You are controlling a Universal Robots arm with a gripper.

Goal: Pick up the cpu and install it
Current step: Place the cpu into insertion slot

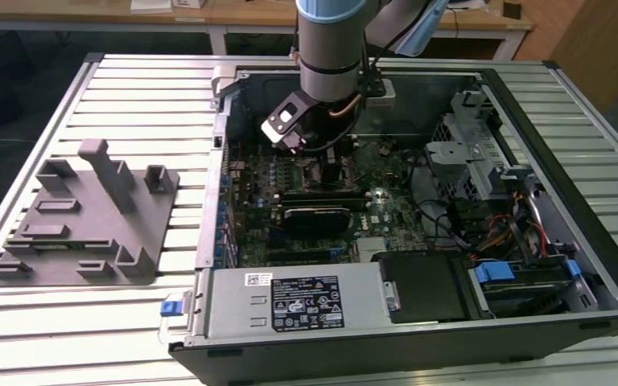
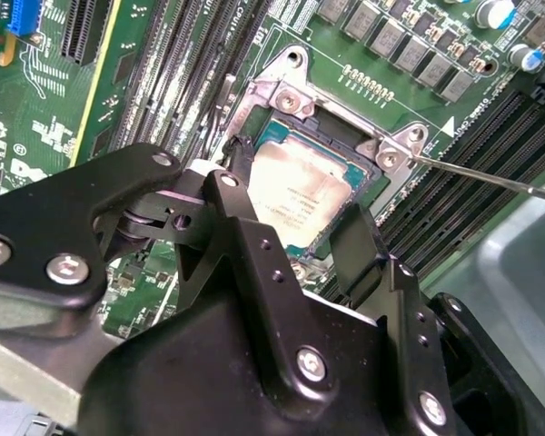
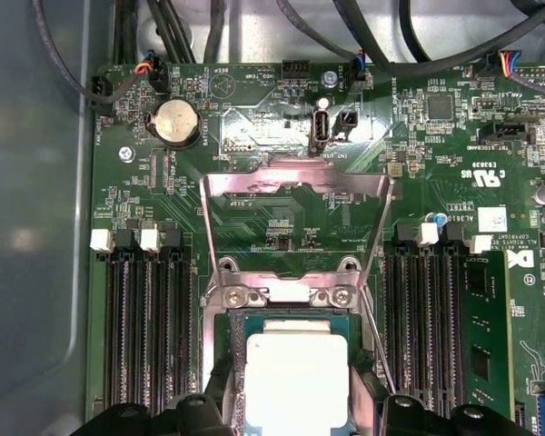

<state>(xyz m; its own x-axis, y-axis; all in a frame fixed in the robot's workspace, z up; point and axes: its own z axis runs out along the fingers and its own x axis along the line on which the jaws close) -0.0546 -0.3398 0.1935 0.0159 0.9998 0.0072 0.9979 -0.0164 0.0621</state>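
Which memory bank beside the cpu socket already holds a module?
The bank farther from the case wall: a green module fills its outer slot. The nearer bank's slots are empty.

I work over a bench of pale metal slats, which catch a soft, even light. Beyond its far edge, a light wooden desk on white legs runs across the room. At the exterior view's far right stands a brown wooden panel. Dark floor shows under the desk at the exterior view's far left.
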